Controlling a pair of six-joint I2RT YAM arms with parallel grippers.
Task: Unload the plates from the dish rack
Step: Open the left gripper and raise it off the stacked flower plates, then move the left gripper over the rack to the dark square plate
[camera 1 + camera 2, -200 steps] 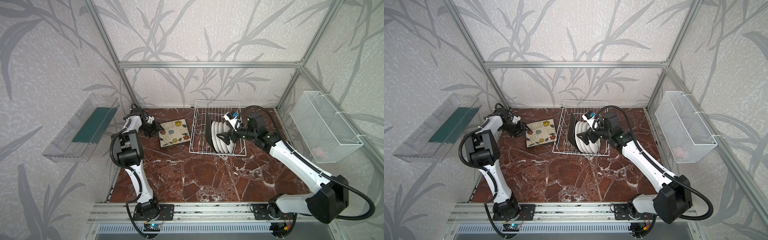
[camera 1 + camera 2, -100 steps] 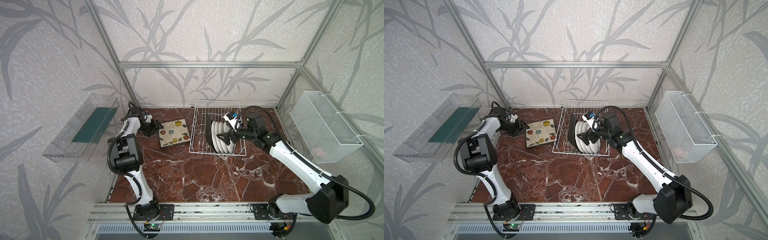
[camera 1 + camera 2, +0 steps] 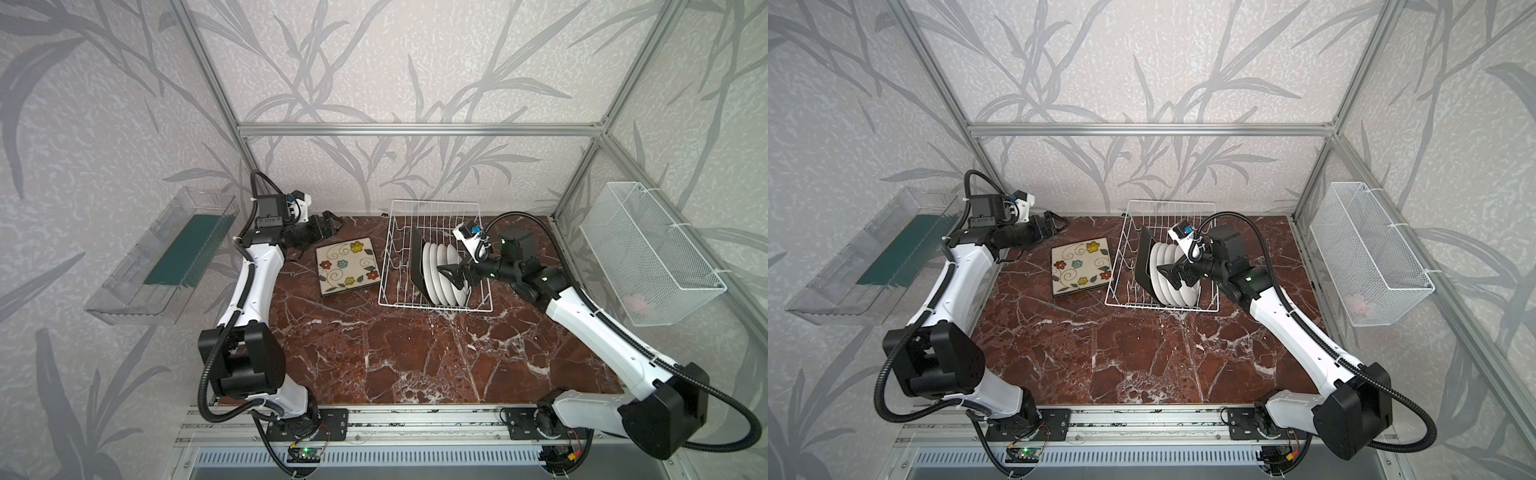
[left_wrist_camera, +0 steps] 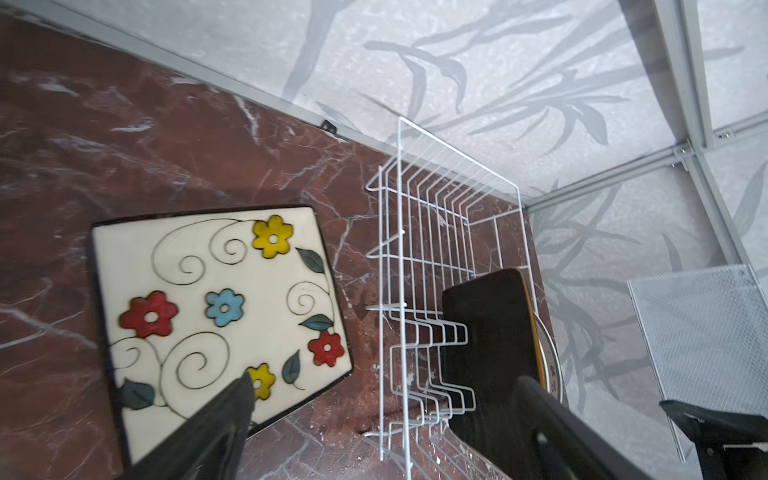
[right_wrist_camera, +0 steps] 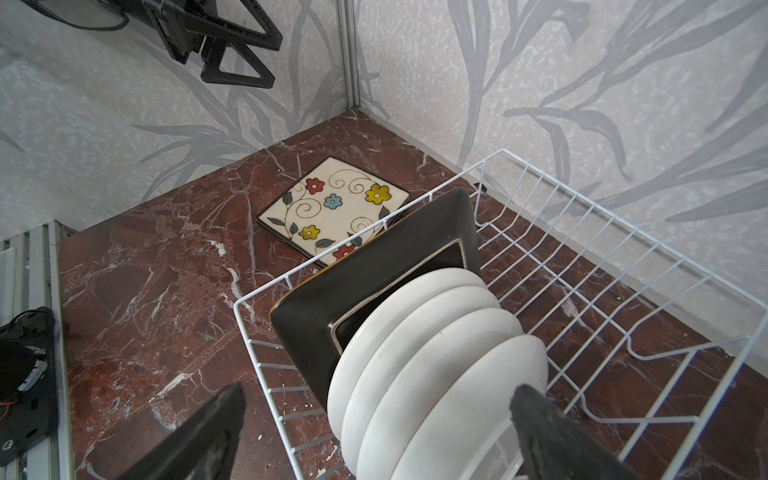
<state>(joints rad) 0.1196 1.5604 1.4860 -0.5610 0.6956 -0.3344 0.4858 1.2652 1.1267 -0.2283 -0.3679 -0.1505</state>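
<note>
The white wire dish rack (image 3: 390,245) (image 3: 1124,237) stands at the back middle of the marble table. Upright in it are a black-backed square plate (image 3: 417,262) (image 5: 374,282) and several round white plates (image 3: 442,274) (image 5: 436,365). My right gripper (image 3: 451,276) (image 5: 379,390) is open, held above the round plates. Left of the rack a flower-faced square plate (image 3: 347,266) (image 4: 216,307) lies flat. My left gripper (image 3: 328,222) (image 4: 384,380) hangs open and empty above the table behind that plate.
A clear plastic tray (image 3: 166,257) with a green liner hangs on the left wall. A fine-mesh white basket (image 3: 648,253) hangs on the right wall. Aluminium posts frame the back corners, and the arms' base rail (image 3: 395,419) runs along the front.
My left gripper has opened wide and risen up and back from the flat square plate. The right arm has stayed put at the round plates.
</note>
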